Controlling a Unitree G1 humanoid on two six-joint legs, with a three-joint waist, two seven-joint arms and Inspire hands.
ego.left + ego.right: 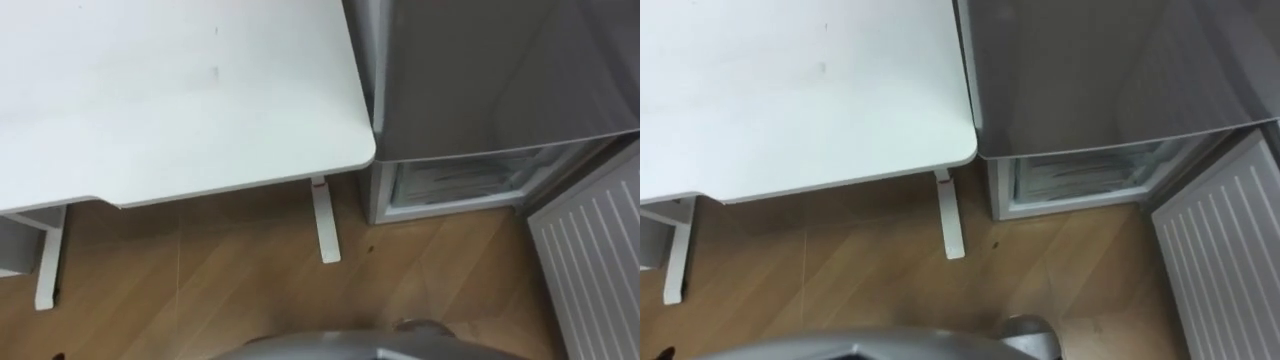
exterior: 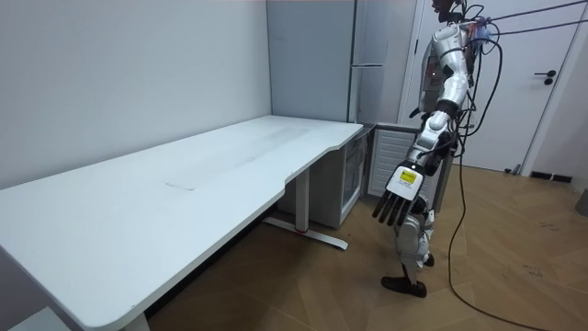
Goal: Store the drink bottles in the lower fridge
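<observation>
The grey fridge (image 1: pixel 480 70) stands to the right of the white table (image 1: pixel 170 90). Its lower compartment (image 1: pixel 460 182) is open and shows clear shelves or drawers; I see no drinks inside. The lower door (image 1: pixel 590 265), ribbed white on its inner side, swings out at the far right. In the room view I stand just in front of that open door (image 2: pixel 388 158), facing the fridge (image 2: pixel 358 83) and the table end. My left hand (image 2: pixel 400 195) hangs at my side with straight fingers and holds nothing.
The table's white leg and foot (image 1: pixel 325 225) stand on the wooden floor close to the fridge's left side. A second table foot (image 1: pixel 48 262) is at the far left. In the room view a closed white room door (image 2: pixel 537 83) is behind me.
</observation>
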